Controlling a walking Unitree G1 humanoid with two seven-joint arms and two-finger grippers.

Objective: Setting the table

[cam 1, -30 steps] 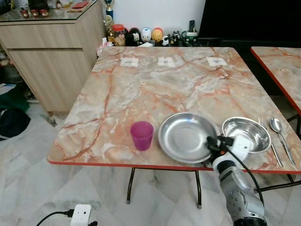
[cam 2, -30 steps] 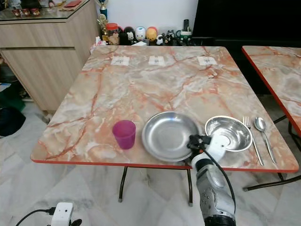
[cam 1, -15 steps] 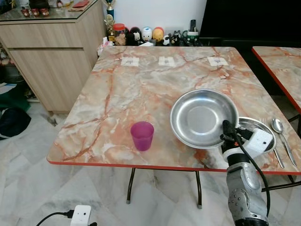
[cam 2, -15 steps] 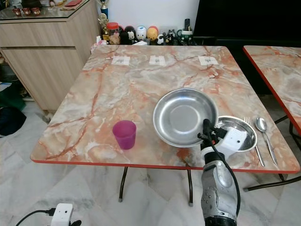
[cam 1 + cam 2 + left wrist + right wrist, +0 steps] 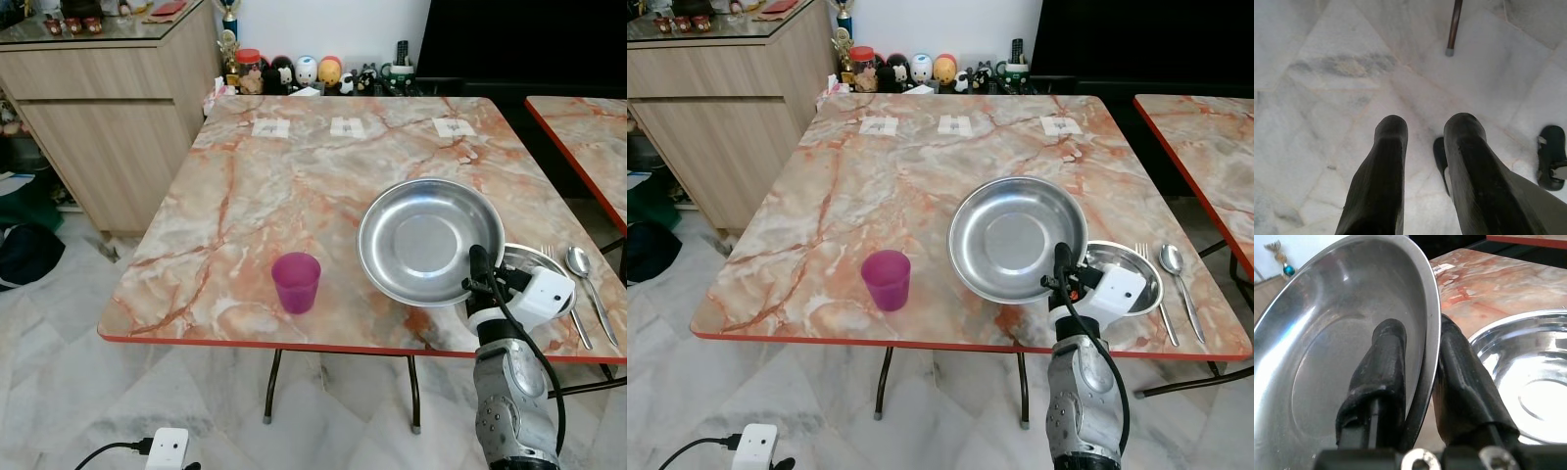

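My right gripper (image 5: 479, 277) is shut on the near rim of a large steel plate (image 5: 421, 235), one finger inside the rim and one outside, as the right wrist view shows on the plate (image 5: 1327, 347). The plate is lifted and tilted over the table's front right part. To the plate's right a steel bowl (image 5: 544, 279) rests on the marble table (image 5: 294, 186), with a fork (image 5: 565, 294) and a spoon (image 5: 584, 274) to its right. A purple cup (image 5: 296, 281) stands near the front edge. My left gripper (image 5: 1422, 147) hangs over the floor, fingers apart.
Three paper cards (image 5: 347, 127) lie along the table's far edge, figurines (image 5: 304, 73) behind them. A wooden cabinet (image 5: 108, 108) stands at the left, a second marble table (image 5: 588, 137) at the right. A white part of my left arm is held above the tiled floor.
The plate left the table to the right of the cup and now hangs raised and tilted, farther right and back, partly over the bowl. My right gripper rose with it.
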